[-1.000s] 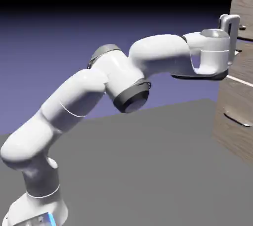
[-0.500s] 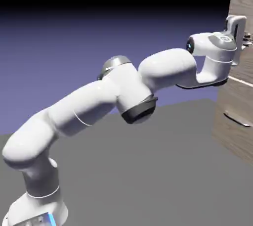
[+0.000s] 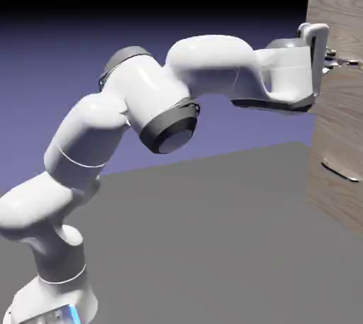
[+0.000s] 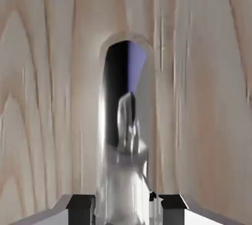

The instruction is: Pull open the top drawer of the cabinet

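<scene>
Plainly, we have the grey table [image 3: 234, 230] spread widest across the exterior view, its far edge running against the blue-violet backdrop [image 3: 213, 142]. At the exterior view's right edge of the table stands the cabinet [image 3: 340, 209], tall and light brown, cut off by the picture's side. Our white arm [image 3: 152, 96] rises from the exterior view's left side of the table, bends high over it and reaches across to the cabinet's upper part. We see the top drawer [image 3: 337, 21] up there, at the cabinet's top end, standing out past the front below it, so it is partly open; how far, we can't tell. Its wood grain also fills most of the hand view. Our gripper [image 4: 124, 211] is drawn in and closed on the top drawer's handle [image 4: 120, 184], a shiny bar that comes large between the dark fingertips [image 4: 81, 209], one on either side. Dark and violet reflections run along the metal. Lower down, we find the lower handle [image 3: 341, 171], a slim bar on the front beneath, well apart from our gripper
</scene>
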`<state>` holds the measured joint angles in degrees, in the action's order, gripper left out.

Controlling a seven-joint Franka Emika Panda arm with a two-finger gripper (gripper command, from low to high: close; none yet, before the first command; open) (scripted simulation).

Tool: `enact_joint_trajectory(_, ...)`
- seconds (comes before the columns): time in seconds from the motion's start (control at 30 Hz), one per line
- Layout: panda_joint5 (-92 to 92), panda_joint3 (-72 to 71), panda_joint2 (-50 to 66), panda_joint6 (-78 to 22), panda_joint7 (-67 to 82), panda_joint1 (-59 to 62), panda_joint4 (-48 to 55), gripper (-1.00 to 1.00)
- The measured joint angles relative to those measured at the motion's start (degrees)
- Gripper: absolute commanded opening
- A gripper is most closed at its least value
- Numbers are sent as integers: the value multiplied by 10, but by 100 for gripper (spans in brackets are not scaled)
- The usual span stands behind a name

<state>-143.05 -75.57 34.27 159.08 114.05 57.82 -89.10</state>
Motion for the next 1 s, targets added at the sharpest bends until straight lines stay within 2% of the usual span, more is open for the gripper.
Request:
enact_joint_trajectory(0.43,-33,-219,-83,-14,-111,270,-174,-100)
enact_joint_trajectory(0.87,4,-488,21,-72,-43,533,-368,-100)
enact_joint_trajectory(0.9,10,-507,35,-77,-35,551,-386,100)
enact_joint_trajectory(1.0,19,-527,51,-80,-26,572,-407,100)
